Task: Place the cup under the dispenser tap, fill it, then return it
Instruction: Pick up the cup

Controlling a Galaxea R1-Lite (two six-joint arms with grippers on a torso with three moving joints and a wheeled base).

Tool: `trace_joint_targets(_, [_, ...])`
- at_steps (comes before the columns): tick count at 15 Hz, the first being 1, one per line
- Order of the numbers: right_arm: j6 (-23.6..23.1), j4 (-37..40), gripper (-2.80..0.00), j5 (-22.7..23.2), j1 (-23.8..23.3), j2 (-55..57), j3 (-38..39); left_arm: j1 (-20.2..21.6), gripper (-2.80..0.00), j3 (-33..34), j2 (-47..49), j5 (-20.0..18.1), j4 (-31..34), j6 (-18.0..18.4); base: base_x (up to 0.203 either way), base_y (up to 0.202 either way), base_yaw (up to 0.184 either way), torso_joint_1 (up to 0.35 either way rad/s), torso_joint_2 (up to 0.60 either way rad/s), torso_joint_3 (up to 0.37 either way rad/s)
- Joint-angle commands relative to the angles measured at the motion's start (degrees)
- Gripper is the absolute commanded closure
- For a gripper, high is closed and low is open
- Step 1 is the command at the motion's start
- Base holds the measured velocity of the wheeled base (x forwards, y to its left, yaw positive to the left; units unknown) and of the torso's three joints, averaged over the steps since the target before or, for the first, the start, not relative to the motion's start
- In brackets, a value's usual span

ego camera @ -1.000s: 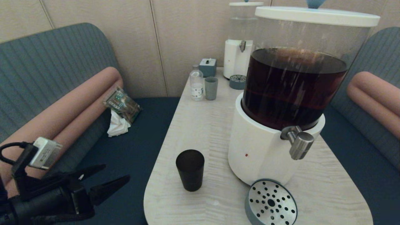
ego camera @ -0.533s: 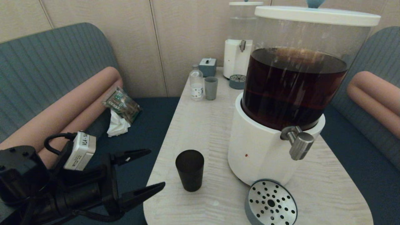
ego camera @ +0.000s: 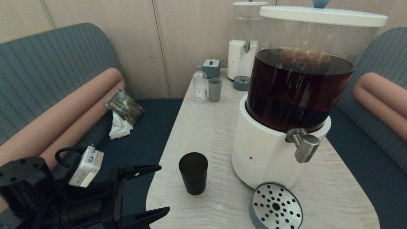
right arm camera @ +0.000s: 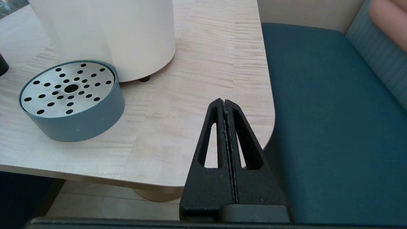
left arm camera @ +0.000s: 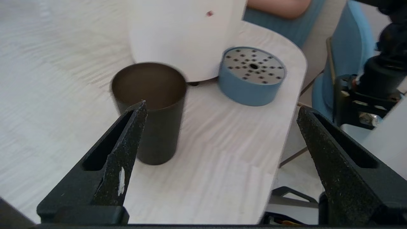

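A: What's nearest?

B: The left gripper (ego camera: 165, 188), at seven o'clock off the table's near corner, fingers spread wide with nothing between them. In its wrist view the cup (left arm camera: 149, 108) stands just beyond one fingertip, untouched. The right gripper (right arm camera: 225, 102) sits past the table's near right corner, its two fingers pressed flat together, holding nothing.

A: And the surface?

B: A pale wood-grain table (ego camera: 206, 133) with rounded corners, running away toward twelve o'clock. Dark blue bench seats (ego camera: 140, 140) flank it, with grey-green ribbed backs, pink bolsters and beige wall panels behind.

A: Where's the cup?

B: Upright on the near end, left of the big dispenser (ego camera: 286, 105). The dispenser tap (ego camera: 303, 144) is at three o'clock from it, well apart, above a round perforated drip tray (ego camera: 276, 206).

A: Counts?

B: Two dispensers, the small one (ego camera: 243, 41) at the far end. Two drip trays. Two cups, one black, one grey-green (ego camera: 215, 89). One clear bottle (ego camera: 200, 84), one small blue-grey box (ego camera: 211, 67).
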Motion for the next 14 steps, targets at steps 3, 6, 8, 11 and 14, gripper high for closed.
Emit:
trace_joint_targets(3, [0.0,0.0,0.00,0.0,0.0,-0.1,0.4,1.1,-2.80,-3.3,6.2,-0.8,-0.6,0.1,0.000,0.000,0.000,0.000,0.00,0.000])
trace_joint_targets(6, [0.0,0.0,0.00,0.0,0.0,-0.1,0.4,1.9,-2.80,-6.1,11.4,-0.8,-0.5,0.4,0.000,0.000,0.000,0.000,0.00,0.000])
trace_joint_targets(8, [0.0,0.0,0.00,0.0,0.0,-0.1,0.4,1.9,-2.80,-7.2,13.8,-0.8,-0.4,0.5,0.000,0.000,0.000,0.000,0.00,0.000])
trace_joint_targets(11, [0.0,0.0,0.00,0.0,0.0,-0.1,0.4,1.8,-2.80,-9.0,16.1,-0.8,-0.4,0.5,0.000,0.000,0.000,0.000,0.00,0.000])
trace_joint_targets(14, [0.0,0.0,0.00,0.0,0.0,-0.1,0.4,1.8,-2.80,-10.9,18.6,-0.9,-0.3,0.5,0.000,0.000,0.000,0.000,0.00,0.000])
